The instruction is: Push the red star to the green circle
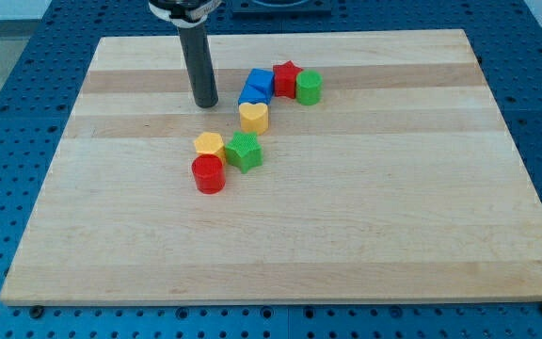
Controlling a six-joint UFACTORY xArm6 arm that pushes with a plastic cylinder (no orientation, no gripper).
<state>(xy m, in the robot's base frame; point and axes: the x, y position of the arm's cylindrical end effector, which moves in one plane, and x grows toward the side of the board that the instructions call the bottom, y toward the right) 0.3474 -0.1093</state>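
A pale wooden desk (346, 235) sits on a blue perforated base (7, 113). Toward the view's left, a red cylinder block (209, 175) touches a yellow block (209, 144) and a green star block (245, 151). Above them stands the dark rod; my tip (205, 103) rests left of a yellow heart block (253, 117) and blue blocks (256, 87). Rightward, the red star block (286, 78) sits beside the green circle block (309, 88), seemingly touching. The rod carries no fingers, so there is nothing to be apart or together.
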